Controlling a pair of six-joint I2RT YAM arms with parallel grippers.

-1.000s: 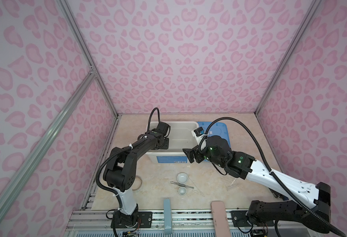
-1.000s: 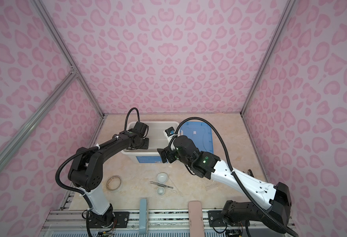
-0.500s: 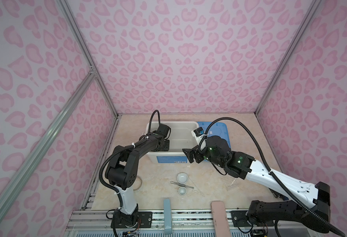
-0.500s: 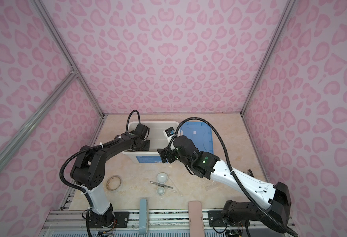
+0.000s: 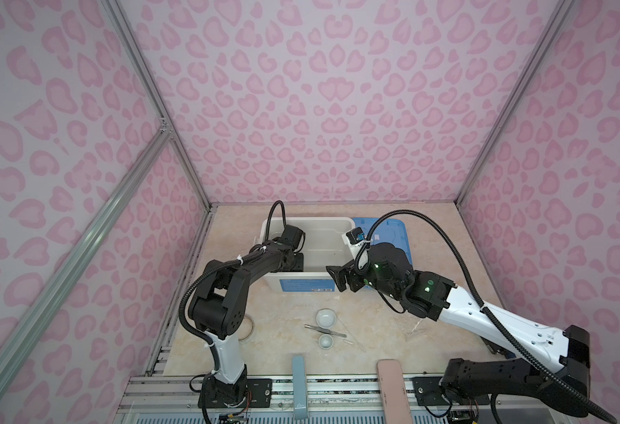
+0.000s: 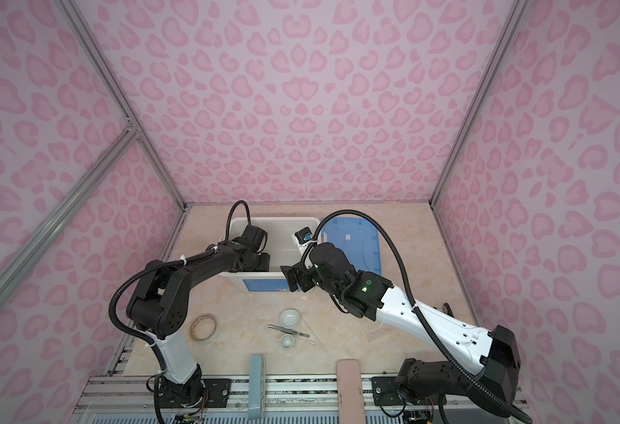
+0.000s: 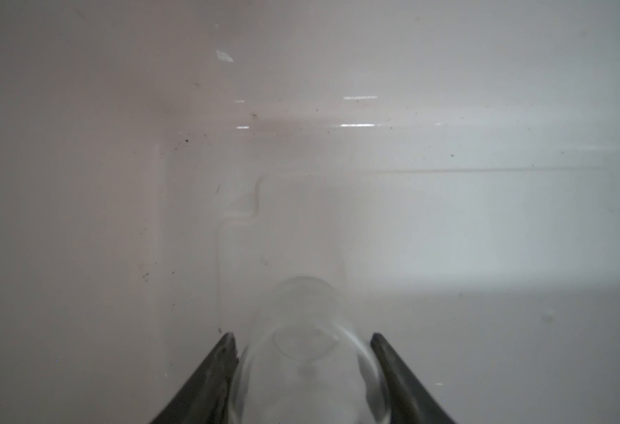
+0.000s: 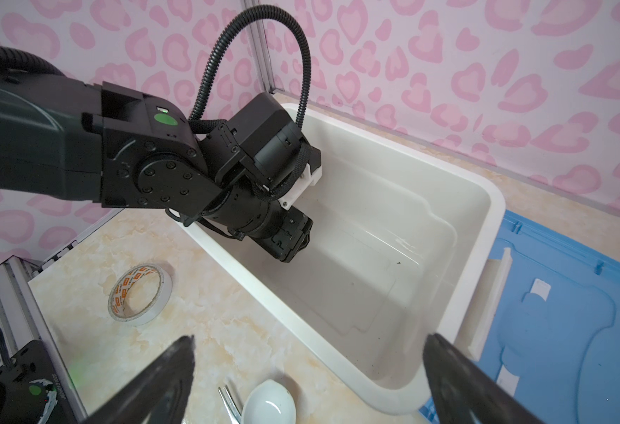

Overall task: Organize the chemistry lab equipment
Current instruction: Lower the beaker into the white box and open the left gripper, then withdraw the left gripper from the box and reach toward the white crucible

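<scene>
My left gripper [image 7: 303, 339] reaches down inside the white tub [image 5: 308, 220]. Its fingers stand open around a tiny clear glass cup [image 7: 305, 352], which looks blurred and loose between them. Both top views show only the gripper's black body [image 5: 295, 262] [image 6: 262, 262] in the tub. My right gripper [image 8: 310, 341] hangs wide open and empty above the tub's front right corner [image 5: 338, 279]. On the table in front lie two white round dishes [image 5: 325, 318] [image 5: 325, 341], with metal tweezers [image 5: 325, 331] between them. A thin clear rod [image 5: 352, 336] lies just to their right.
The tub's blue lid [image 5: 393, 235] lies flat to the right of the tub. A tape roll [image 6: 204, 328] sits beside the left arm's base. A blue block [image 5: 298, 370] and a pink block [image 5: 389, 374] stand at the front edge.
The left gripper's jaws have spread wider around the glass cup inside the tub. The right arm has stayed where it was.
</scene>
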